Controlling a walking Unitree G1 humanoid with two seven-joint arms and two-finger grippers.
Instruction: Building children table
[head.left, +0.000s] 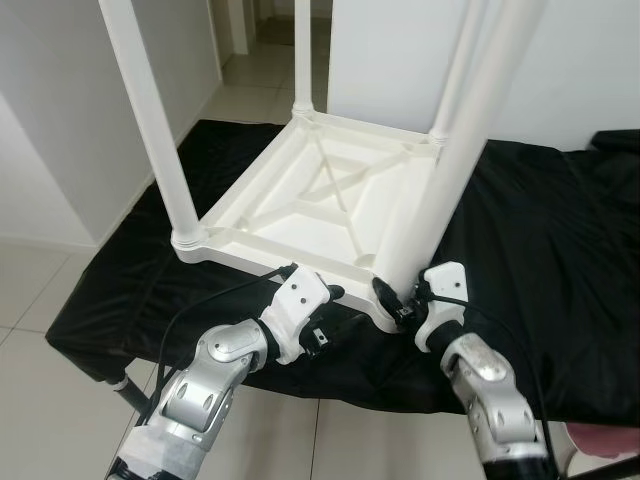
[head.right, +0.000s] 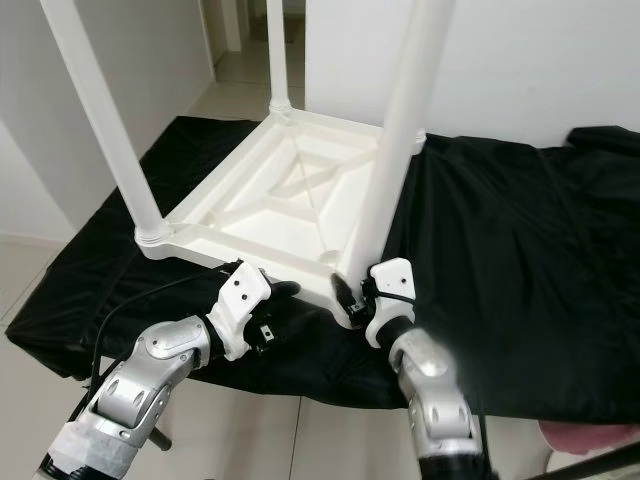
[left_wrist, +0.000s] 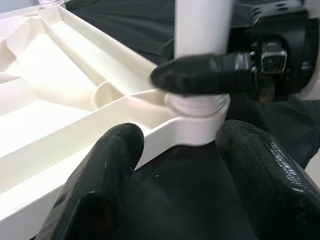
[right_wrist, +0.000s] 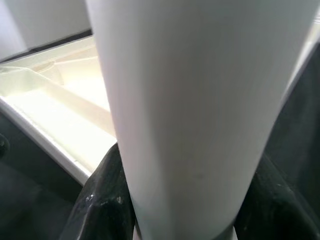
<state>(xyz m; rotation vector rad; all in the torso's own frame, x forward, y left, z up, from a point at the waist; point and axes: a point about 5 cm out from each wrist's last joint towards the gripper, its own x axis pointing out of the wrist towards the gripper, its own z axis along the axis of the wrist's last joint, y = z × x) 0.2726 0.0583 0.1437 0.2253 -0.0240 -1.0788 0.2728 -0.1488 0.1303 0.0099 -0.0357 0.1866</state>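
Note:
A white children's table (head.left: 320, 190) lies upside down on a black cloth (head.left: 560, 230), its legs pointing up. My right gripper (head.left: 393, 300) is shut on the base of the near right leg (head.left: 450, 170), just above the corner socket. In the right wrist view that leg (right_wrist: 200, 100) stands between the two black fingers (right_wrist: 105, 200). My left gripper (head.left: 330, 315) is open at the tabletop's near edge, just left of that corner. In the left wrist view its fingers (left_wrist: 120, 145) are spread before the corner socket (left_wrist: 197, 120), touching nothing.
Three other legs stand upright: near left (head.left: 150, 130), far left (head.left: 303, 60) and far right (head.left: 465, 60). The cloth-covered surface ends close in front of me, with tiled floor (head.left: 40, 300) to the left. A pink object (head.left: 600, 440) lies low on the right.

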